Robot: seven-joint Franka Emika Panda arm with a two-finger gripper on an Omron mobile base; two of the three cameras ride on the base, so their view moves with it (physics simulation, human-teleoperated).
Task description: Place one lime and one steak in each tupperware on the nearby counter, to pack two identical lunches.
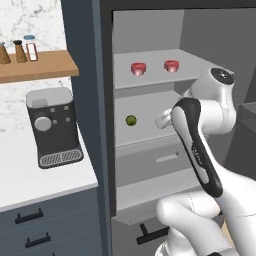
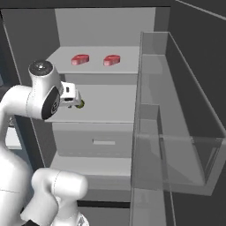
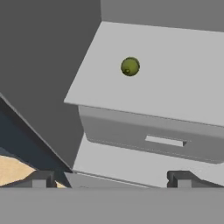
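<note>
Open refrigerator [image 1: 150, 45] with the arm reaching in: the gripper [image 3: 109, 177], jaws spread wide and empty, hangs in front of the middle shelf [image 3: 183, 83], and the one lime [image 3: 130, 66] in sight lies ahead of it and slightly toward the shelf's left side, clear of both fingertips and, being round, without a long axis to align to. Counted contents: two steaks [image 1: 138, 68] side by side and apart on the upper shelf [image 2: 95, 66], one lime on the shelf below.
</note>
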